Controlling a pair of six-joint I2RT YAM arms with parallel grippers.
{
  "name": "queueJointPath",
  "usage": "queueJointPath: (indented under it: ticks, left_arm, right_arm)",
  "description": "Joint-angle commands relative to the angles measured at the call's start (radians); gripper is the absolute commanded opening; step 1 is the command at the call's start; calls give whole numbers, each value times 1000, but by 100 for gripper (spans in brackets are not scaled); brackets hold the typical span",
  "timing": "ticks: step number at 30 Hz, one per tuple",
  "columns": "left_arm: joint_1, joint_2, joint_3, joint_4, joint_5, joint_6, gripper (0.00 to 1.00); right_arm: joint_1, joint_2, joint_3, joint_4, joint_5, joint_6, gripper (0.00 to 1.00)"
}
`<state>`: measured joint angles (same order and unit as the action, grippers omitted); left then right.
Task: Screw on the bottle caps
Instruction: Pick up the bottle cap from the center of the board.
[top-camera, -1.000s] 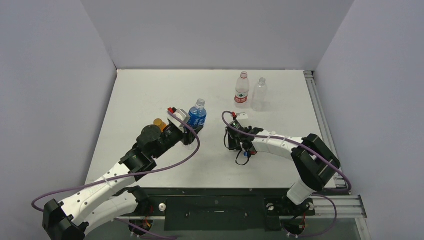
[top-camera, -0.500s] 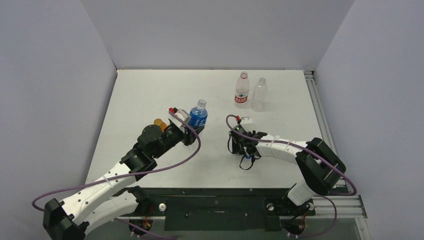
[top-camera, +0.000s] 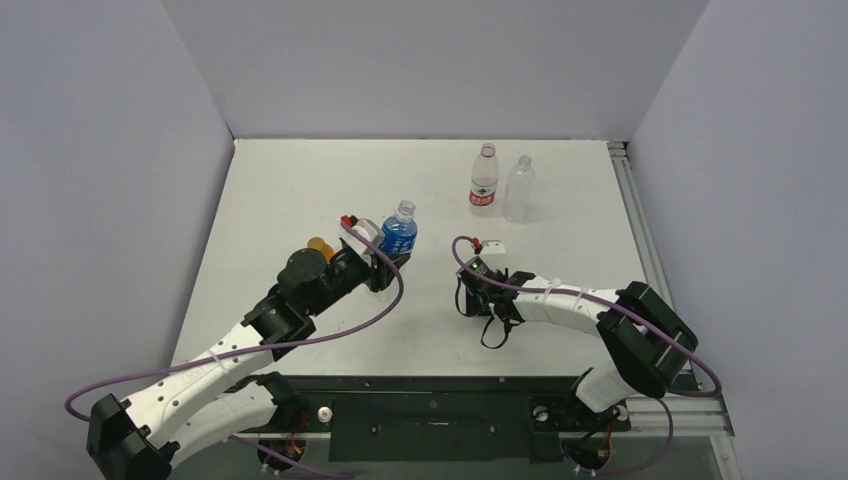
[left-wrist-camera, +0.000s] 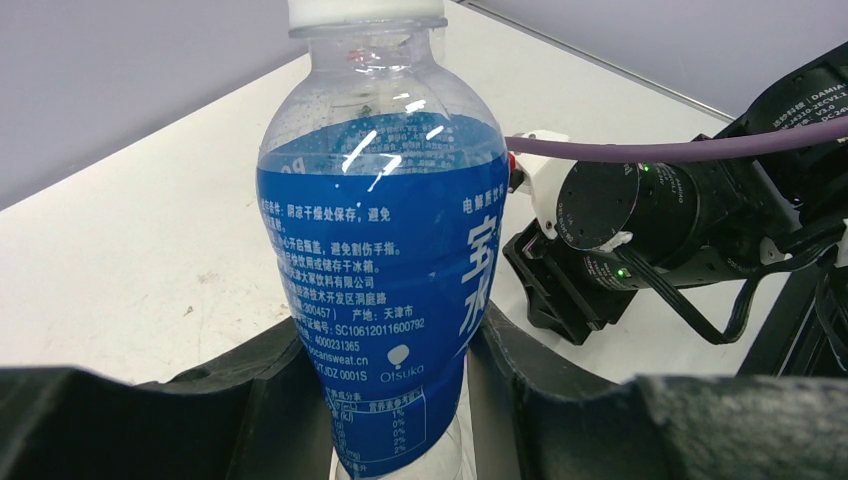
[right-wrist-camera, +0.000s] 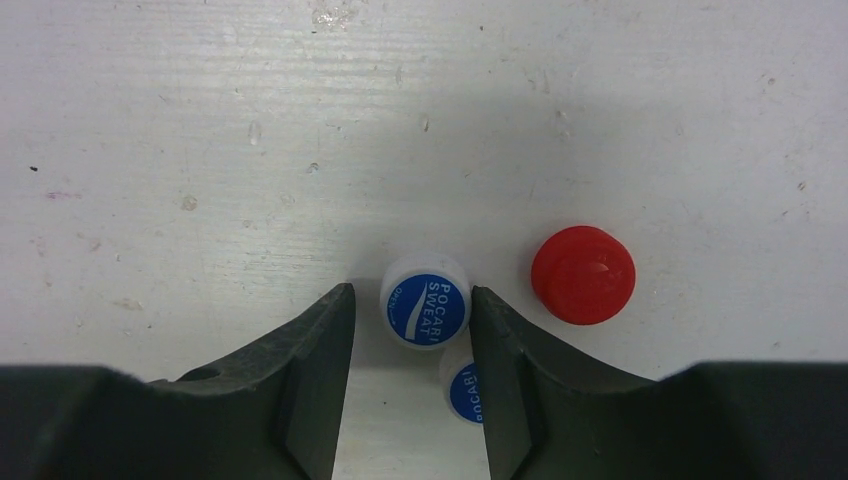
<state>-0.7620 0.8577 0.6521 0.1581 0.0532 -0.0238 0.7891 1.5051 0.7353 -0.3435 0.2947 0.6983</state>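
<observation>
My left gripper (left-wrist-camera: 400, 400) is shut on the lower body of an upright blue-labelled bottle (left-wrist-camera: 385, 250), seen left of centre (top-camera: 397, 233) from above. Its top is cut off at the frame edge in the left wrist view. My right gripper (right-wrist-camera: 412, 300) points down at a slant at the table, open, its jaws either side of a blue-and-white bottle cap (right-wrist-camera: 425, 300). The right finger touches the cap and a gap shows on the left. A second blue-and-white cap (right-wrist-camera: 460, 390) lies half hidden under the right finger. A red cap (right-wrist-camera: 583, 274) lies just right of it.
A red-labelled bottle (top-camera: 484, 180) and a clear bottle (top-camera: 517, 188) stand upright at the back right. An orange thing (top-camera: 320, 245) shows partly behind my left arm. The right wrist (left-wrist-camera: 640, 220) is close to the right of the held bottle.
My right gripper has shifted a little toward the near edge and its jaws have narrowed around the blue-and-white cap. The left gripper keeps hold of the bottle, which has barely moved.
</observation>
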Motion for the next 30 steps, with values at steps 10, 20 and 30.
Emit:
queueJointPath:
  ticks: [10,20,30]
  left_arm:
    - [5,49,46,44,28,-20,13]
    - [5,80,38,75,96,8,13]
    - [7,32,12,27,196,79,13]
  right_arm:
    - [14,-60,-46,32,17,39,13]
    - [-26,-176,-25,-7,-28,12,0]
    - [-27,-425,58,-194,-51,12,0]
